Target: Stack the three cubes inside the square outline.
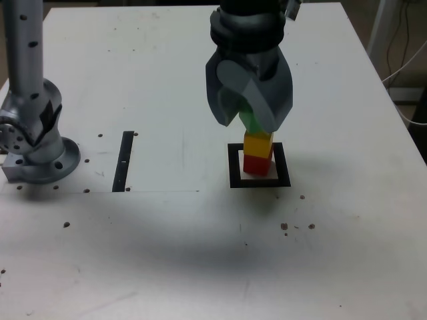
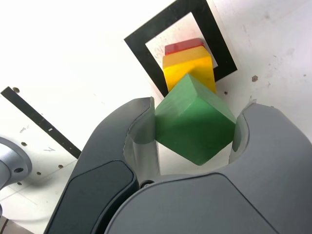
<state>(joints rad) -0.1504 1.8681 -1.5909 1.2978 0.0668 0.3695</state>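
- Z1 gripper (image 2: 195,127) clamps the green cube (image 2: 195,124) between both jaws, carried just above the part-built stack; wrist view shows the cube seated corner-down, twisted relative to the blocks below.
- Yellow cube (image 1: 258,144) sits on the red cube (image 1: 257,164), both inside the square outline (image 1: 233,167), which lies right of the table's (image 1: 167,267) centre in the exterior view, well apart from the arm base (image 1: 33,140) at the table's left edge and the narrow black strip (image 1: 123,161).
- Stack looks roughly aligned; yellow appears offset slightly from red, though the angle makes that hard to confirm.
- Stage, judged: two of three placed, last block over target, not yet let go.
- Risk 1: green is rotated vs. yellow's top face, so it may land on an edge and tip off unless squared up first.
- Risk 2: pushing down off-centre could shove yellow sideways and topple the pair.
- Risk 3: the bulky jaws flank the stack closely; spreading them or pulling away may clip it.
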